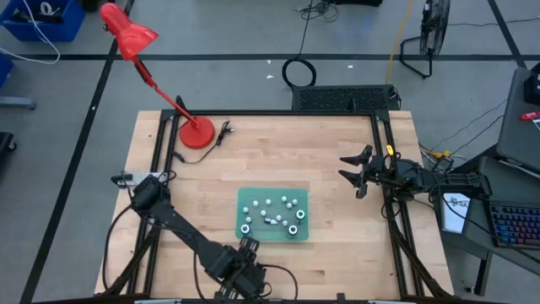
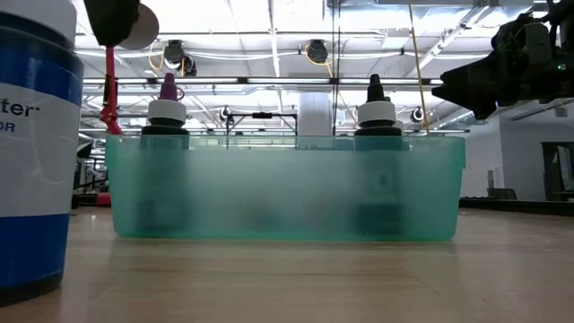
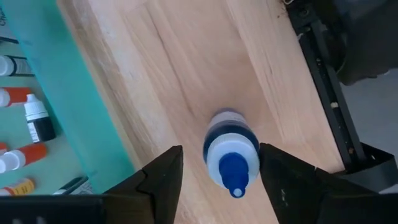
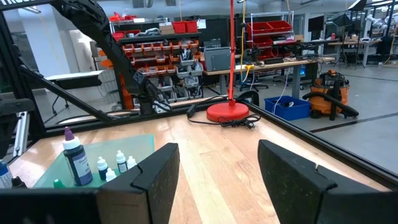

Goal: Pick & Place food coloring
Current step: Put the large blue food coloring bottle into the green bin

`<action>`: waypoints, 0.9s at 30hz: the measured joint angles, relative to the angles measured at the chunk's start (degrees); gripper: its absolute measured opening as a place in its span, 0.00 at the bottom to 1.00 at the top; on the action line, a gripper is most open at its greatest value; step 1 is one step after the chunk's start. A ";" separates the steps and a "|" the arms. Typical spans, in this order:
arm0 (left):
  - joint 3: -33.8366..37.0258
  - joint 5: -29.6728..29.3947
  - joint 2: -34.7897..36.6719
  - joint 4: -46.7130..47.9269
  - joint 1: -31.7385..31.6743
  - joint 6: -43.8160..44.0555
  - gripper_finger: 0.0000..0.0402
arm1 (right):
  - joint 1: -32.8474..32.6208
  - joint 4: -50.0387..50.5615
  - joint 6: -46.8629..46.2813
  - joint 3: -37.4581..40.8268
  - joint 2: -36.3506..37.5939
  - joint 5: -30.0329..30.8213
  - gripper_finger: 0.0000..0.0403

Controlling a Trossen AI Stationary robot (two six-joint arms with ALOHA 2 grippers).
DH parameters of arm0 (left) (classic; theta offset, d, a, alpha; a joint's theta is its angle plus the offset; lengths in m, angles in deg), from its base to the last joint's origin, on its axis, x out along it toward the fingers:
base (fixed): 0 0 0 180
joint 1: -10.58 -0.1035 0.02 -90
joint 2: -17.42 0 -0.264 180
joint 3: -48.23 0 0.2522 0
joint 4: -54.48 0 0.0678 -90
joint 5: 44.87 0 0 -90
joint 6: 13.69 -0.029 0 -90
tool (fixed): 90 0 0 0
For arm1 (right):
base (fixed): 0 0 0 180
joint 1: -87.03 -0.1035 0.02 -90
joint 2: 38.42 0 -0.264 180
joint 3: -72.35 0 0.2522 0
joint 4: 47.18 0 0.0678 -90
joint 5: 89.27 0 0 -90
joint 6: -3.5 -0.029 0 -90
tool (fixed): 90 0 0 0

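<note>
**A:** Which arm is on the job here?

**B:** The left one. Seen from above, the left gripper [image 1: 245,272] sits at about six o'clock on the surface [image 1: 337,152], just off the near edge of the green tray [image 1: 304,196]. The right gripper [image 1: 356,173] hovers at roughly three o'clock, fingers apart and empty, well away from the tray.

**A:** And where's the thing it wants?

**B:** A blue-capped bottle [image 3: 231,155] stands on the bare wood outside the tray, directly under the left gripper. In the wrist camera it lies between the two fingers [image 3: 158,177], which are spread wide with a gap on the left side only; neither touches it.

**A:** Which way does the bottle run?

**B:** Upright. Its long axis points straight up at the wrist camera, cap tip toward the lens, so the gripper looks down its length. At table height the same bottle fills the picture's left edge, standing on its base.

**A:** So what does the next move hinge on?

**B:** My guess is a straight descent: the bottle is off-centre in the gap, close to the right finger, so closing across its round body should need a little sideways correction. Closing too high on the tapered cap could let it slip.

**A:** The rest of the food coloring [image 1: 270,211]?

**B:** In the tray, toward twelve o'clock from the left gripper: small pale bottles, some red-bodied and white-capped, plus darker ones standing at the corners.
</note>
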 joint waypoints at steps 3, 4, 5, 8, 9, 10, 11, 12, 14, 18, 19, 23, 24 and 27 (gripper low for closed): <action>0.00 -0.03 0.00 0.00 -0.11 0.02 0.52 | 0.01 0.00 -0.01 0.00 0.00 0.00 0.52; 0.03 -0.12 0.00 -0.05 -0.11 0.03 0.52 | 0.01 0.00 -0.02 -0.01 0.02 0.00 0.52; 0.38 -0.12 0.00 -0.29 -0.13 0.05 0.52 | 0.01 0.00 0.01 0.01 0.00 0.00 0.52; 1.50 0.14 0.00 -0.22 -0.19 0.24 0.52 | 0.00 0.01 0.00 -0.01 0.02 0.00 0.52; 1.84 0.51 0.00 -0.27 -0.20 0.36 0.52 | 0.01 0.01 -0.01 0.01 0.01 0.00 0.52; 2.24 0.98 0.00 -0.52 -0.22 0.35 0.52 | 0.00 0.00 -0.02 0.00 0.00 0.00 0.52; 2.63 1.65 0.00 -1.10 -0.26 0.39 0.52 | 0.01 0.00 0.00 0.00 0.01 0.00 0.52; 2.97 2.07 0.00 -1.38 -0.34 0.37 0.52 | 0.00 0.01 -0.01 0.00 0.00 0.00 0.52; 3.14 2.80 0.00 -1.44 -0.38 0.22 0.52 | 0.01 0.00 0.01 0.00 0.02 0.00 0.52; 3.15 2.85 0.00 -1.51 -0.42 -0.75 0.52 | 0.01 0.02 -0.02 -0.01 0.00 0.00 0.52; 3.15 2.85 -0.02 -1.51 -0.42 -1.18 0.52 | 0.00 0.00 -0.01 -0.01 0.01 0.00 0.52; 3.15 2.85 -0.02 -1.49 -0.50 -1.51 0.52 | 0.00 0.01 -0.02 -0.01 0.02 0.00 0.52; 3.15 2.85 -0.02 -1.49 -0.54 -1.55 0.52 | 0.01 0.01 0.00 -0.01 0.00 0.00 0.52; 3.15 2.83 -0.02 -1.40 -0.70 -2.54 0.52 | -0.01 0.00 0.01 0.01 0.02 0.00 0.52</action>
